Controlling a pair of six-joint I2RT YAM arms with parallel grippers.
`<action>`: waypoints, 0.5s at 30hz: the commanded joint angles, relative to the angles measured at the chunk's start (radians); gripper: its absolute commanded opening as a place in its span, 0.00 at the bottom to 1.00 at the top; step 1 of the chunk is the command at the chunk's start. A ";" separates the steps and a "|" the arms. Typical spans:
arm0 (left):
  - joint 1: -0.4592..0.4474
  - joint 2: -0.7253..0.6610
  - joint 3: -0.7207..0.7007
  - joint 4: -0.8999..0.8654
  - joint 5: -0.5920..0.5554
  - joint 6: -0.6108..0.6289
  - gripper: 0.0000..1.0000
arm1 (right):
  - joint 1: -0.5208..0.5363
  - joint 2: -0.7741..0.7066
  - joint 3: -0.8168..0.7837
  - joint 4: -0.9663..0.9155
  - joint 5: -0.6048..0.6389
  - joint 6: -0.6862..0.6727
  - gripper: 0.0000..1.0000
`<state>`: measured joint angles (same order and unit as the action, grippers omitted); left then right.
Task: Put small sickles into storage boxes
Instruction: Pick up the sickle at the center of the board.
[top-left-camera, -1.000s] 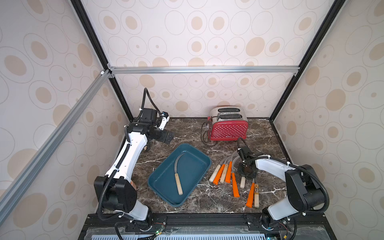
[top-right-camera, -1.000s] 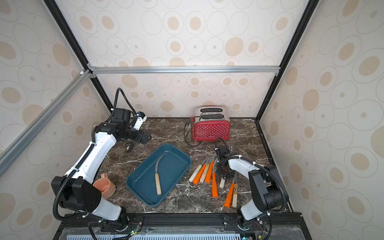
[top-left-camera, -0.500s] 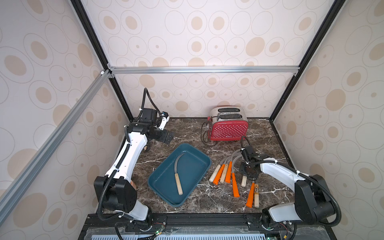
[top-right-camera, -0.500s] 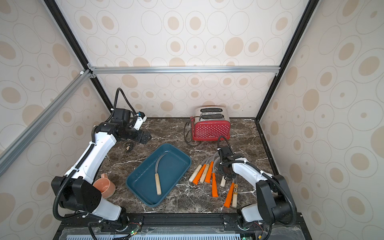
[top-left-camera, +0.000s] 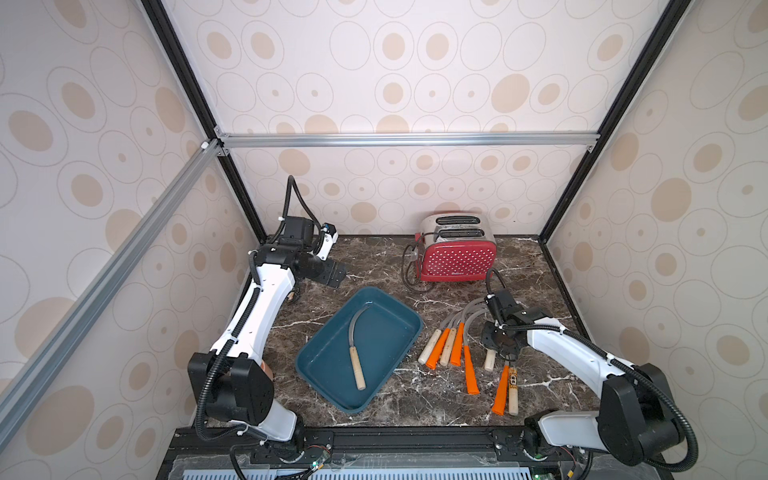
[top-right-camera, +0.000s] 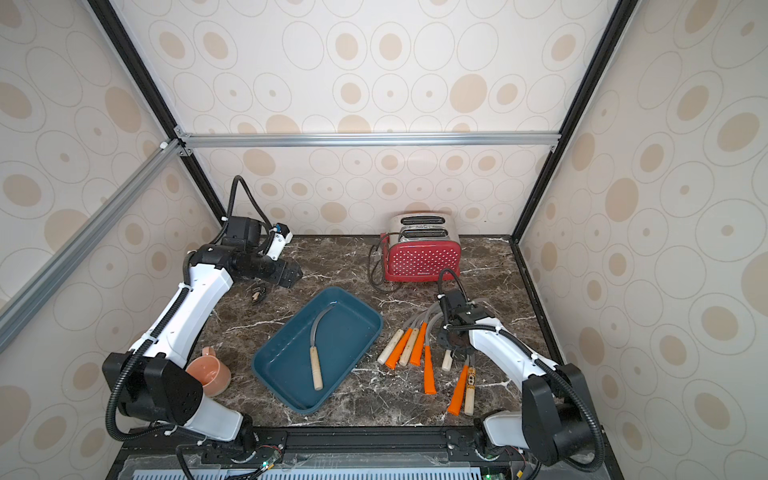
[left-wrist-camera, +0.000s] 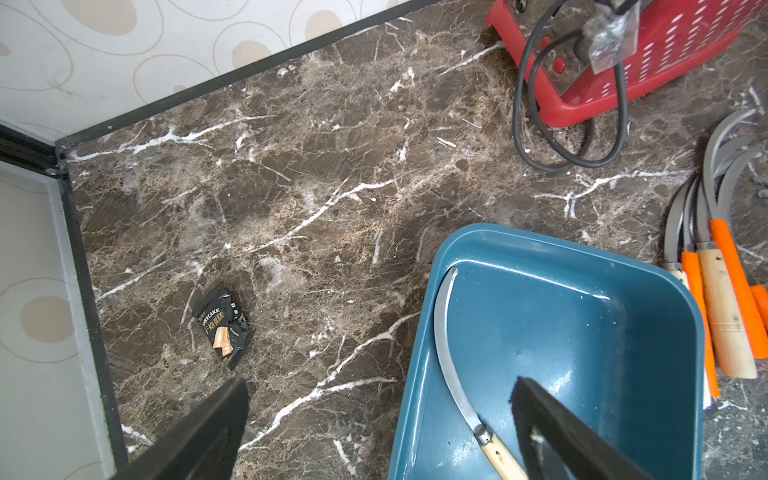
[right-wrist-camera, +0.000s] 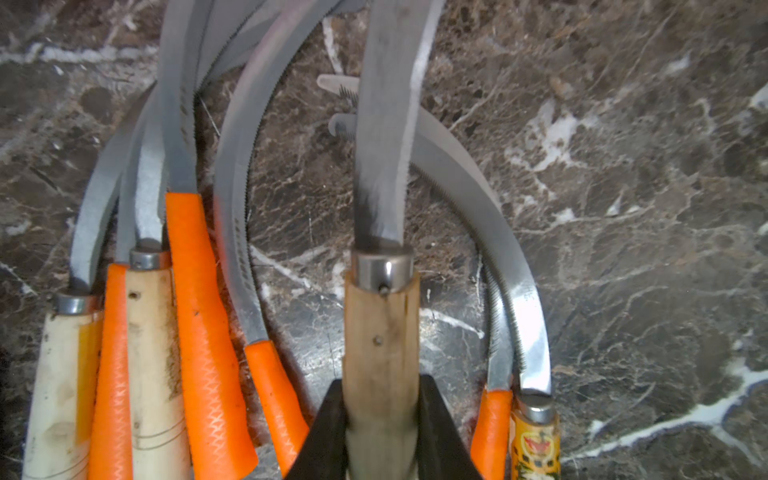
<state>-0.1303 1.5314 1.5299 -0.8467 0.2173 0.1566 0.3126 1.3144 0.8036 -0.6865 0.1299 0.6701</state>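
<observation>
On the near right, the right gripper has its fingers clamped on the pale wooden handle of one small sickle. It sits low over the marble top, and the sickle's blade crosses a neighbour's toothed curve. I'd say the pick is made and the carry comes next. It wants a straight rise until the hooked blade is free of the others. Then it goes sideways to the teal tray just beside the pile and over the low rim. The handle should be turned along the tray's length, so it lies next to the sickle already inside. Dragging it low would likely snag the teeth and pull the pile along. Counting from the front edge back, there is one peach cup by the left arm's base. Next come an orange-handled sickle and a yellow-handled sickle side by side, then the held one, then a fan of five, three orange and two wood. That makes eight outside the tray and one inside: nine in all, four orange and five wooden. There is one tray. Further back lie one black snack packet and one red dotted toaster. At the far left the left gripper hangs with fingers wide apart, holding nothing.
</observation>
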 joint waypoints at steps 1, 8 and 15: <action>-0.003 -0.020 0.043 -0.018 -0.020 -0.014 0.99 | 0.009 -0.028 0.036 -0.031 0.007 0.003 0.02; -0.003 0.012 0.093 -0.045 -0.102 -0.052 0.99 | 0.113 -0.021 0.126 -0.072 0.029 0.006 0.02; 0.000 0.008 0.116 -0.045 -0.164 -0.093 0.99 | 0.252 0.009 0.252 -0.099 0.021 0.017 0.02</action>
<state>-0.1299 1.5341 1.5970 -0.8566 0.0994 0.0963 0.5236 1.3090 1.0065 -0.7486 0.1349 0.6720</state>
